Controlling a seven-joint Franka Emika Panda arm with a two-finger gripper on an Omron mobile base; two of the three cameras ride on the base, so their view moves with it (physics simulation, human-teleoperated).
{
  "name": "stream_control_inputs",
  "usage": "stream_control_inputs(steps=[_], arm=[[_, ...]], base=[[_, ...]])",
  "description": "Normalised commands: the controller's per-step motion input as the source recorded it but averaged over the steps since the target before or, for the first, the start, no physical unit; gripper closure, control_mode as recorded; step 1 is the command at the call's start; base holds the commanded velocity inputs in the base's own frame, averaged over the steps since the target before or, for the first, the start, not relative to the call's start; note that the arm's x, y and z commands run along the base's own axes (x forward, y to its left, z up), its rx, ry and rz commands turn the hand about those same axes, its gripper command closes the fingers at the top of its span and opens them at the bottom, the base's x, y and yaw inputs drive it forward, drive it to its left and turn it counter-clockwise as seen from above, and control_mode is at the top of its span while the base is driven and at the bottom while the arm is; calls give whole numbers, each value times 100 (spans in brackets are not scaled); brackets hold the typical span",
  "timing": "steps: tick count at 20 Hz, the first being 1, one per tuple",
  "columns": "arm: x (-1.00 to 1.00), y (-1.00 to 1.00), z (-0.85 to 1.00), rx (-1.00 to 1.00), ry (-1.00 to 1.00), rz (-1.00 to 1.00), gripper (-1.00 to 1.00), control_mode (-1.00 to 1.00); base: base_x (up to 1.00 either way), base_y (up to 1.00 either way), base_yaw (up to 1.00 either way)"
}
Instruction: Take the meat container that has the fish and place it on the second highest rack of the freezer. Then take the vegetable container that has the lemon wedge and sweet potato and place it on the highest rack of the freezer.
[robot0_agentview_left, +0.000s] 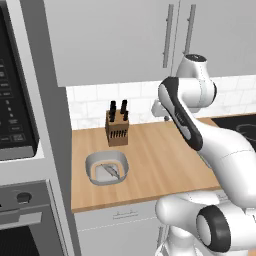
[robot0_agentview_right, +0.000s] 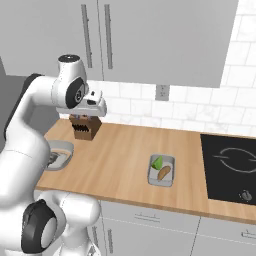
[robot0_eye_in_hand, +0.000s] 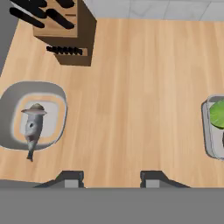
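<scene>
Left base: I see the fish tub (robot0_agentview_left: 107, 168) on the counter (robot0_agentview_left: 160, 160), just in front of the knife block (robot0_agentview_left: 117, 128), near the counter's front edge. Fish (robot0_agentview_left: 113, 171) lies inside it. Arm's up over the counter, right of the block.

Right base: gripper (robot0_agentview_right: 93, 106) hangs to the right and in front of the block (robot0_agentview_right: 84, 127), w/ fish tub (robot0_agentview_right: 59, 153) left-front of the block. Veg tub (robot0_agentview_right: 162, 170) sits well right of the block, toward the cooktop (robot0_agentview_right: 231, 167); green wedge (robot0_agentview_right: 158, 163) and orange piece inside.

Hand cam: fingertips (robot0_eye_in_hand: 72, 179) stand apart, nothing between them. Fish tub (robot0_eye_in_hand: 13, 98) is just in front of the block (robot0_eye_in_hand: 65, 30); veg tub (robot0_eye_in_hand: 209, 127) far across.
</scene>
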Motion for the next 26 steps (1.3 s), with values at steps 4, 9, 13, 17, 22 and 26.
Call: stream_control_inputs(steps=[4,9,13,17,22,26], arm=[[-20,14,0,-1,-1,1,-100,-100],[-53,68,0,-11,-3,14,-100,-100],[-60,97,-7,-14,-2,36,-100,-100],[-56,97,-19,-8,-1,40,-100,-100],[-18,66,-47,1,2,33,-100,-100],[12,35,-76,0,13,17,-100,-100]], base=[[0,0,0],[0,0,0],[0,0,0],[0,0,0],[0,0,0],[0,0,0]])
